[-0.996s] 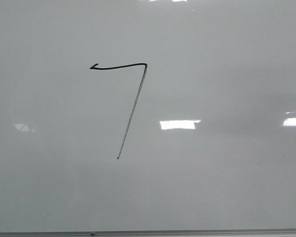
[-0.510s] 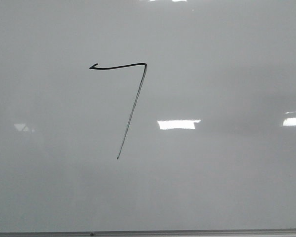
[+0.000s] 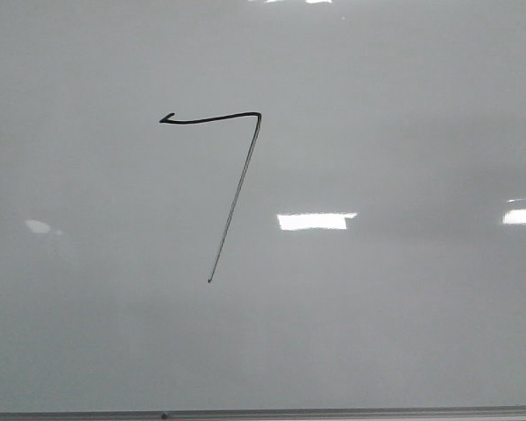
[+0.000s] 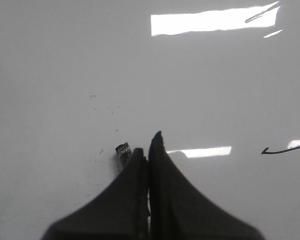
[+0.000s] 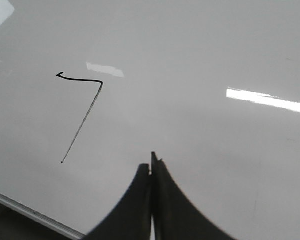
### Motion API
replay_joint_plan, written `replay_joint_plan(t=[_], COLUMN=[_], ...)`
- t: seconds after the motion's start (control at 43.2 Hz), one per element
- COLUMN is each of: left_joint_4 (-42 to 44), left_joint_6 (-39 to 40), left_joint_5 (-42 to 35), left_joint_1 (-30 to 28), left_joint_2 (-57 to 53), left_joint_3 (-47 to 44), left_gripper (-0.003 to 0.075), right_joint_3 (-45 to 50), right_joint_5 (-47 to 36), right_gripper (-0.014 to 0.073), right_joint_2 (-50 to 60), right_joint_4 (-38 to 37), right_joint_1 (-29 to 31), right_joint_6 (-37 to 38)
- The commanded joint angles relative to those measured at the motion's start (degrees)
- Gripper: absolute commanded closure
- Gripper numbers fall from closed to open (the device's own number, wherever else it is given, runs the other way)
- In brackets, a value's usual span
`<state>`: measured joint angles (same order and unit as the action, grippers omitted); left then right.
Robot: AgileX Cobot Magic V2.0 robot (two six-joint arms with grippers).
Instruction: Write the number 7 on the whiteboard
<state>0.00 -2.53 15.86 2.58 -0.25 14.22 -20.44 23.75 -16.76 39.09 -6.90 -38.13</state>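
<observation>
**Both grippers pressed closed**

My left gripper (image 4: 148, 145) has its two dark fingers pressed together, tips meeting at a point, the right finger (image 4: 157, 150) reaching a little past the other. My right gripper (image 5: 152, 162) is likewise closed, fingers flush along a thin seam. In the front view neither of my arms appears.

We read 1 sign only: the number 7 (image 3: 232, 180), hand-drawn in black marker on the whiteboard (image 3: 403, 324). Its thick wavy top bar ends in a small hook, and a thin slanted stem runs down from it. It lies apart from the right gripper (image 5: 152, 159), off to its side. We find no printed text, label or brand.
</observation>
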Motion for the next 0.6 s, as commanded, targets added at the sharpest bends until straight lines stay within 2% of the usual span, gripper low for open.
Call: replay_joint_plan(t=[0.0,0.208,0.301,0.579], left_joint_4=[-1.0,-0.7,-0.5,0.0], left_joint_6=[-0.5,-0.5,-0.5,-0.4], left_joint_5=[-5.0,-7.3,-11.3,-11.0], left_joint_1=[-1.6,-2.7,-2.7,-2.7], left_joint_2=[-0.7,-1.0,-1.0,-1.0], left_joint_3=[-1.7,-10.1,-14.5,-14.8], left_gripper=[0.0741,0.0741,0.0741,0.0741], right_joint_3=[-1.5,-1.5,-1.5,-1.5], right_joint_5=[-3.5,-3.4,-3.5,-3.4], right_gripper=[0.0664,0.0664,0.0664,0.0664], right_joint_2=[-0.3,-0.3,-0.3,-0.3], right_joint_4=[1.6,1.6,1.6,1.6], right_joint_1=[0.2,0.2,0.2,0.2], right_joint_6=[-0.2,-0.2,-0.2,-0.2])
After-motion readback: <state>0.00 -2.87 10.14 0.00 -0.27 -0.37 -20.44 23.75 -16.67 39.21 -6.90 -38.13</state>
